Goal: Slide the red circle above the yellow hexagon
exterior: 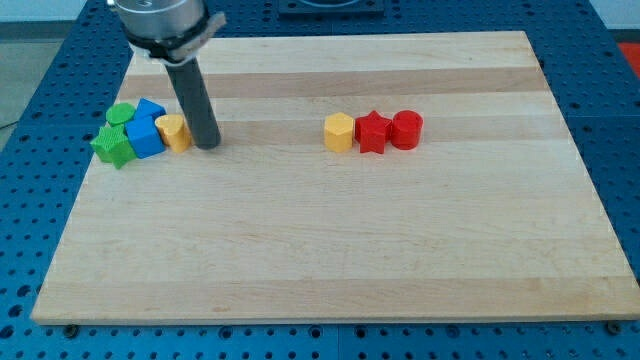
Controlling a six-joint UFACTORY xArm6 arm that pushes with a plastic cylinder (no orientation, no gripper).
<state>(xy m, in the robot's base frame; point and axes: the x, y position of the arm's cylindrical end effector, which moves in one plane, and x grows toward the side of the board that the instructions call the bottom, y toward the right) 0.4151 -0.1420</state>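
Red circle well off to the view's right of my tip

The red round block (407,130) sits mid-board toward the top edge, touching a red star block (372,132) beside the yellow hexagon block (339,132). My tip (207,144), a bare rod without jaws, stands near the left edge, touching a yellow block (174,132).

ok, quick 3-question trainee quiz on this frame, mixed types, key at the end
1. True or false: the red circle block touches the red star block.
2. Which block is my tip nearest? A) yellow hexagon block B) small yellow block C) the red circle
3. Fill in: on the wooden board, the hexagon, star and circle form a ____ running left to right in view.

Key: 1 true; 2 B; 3 row
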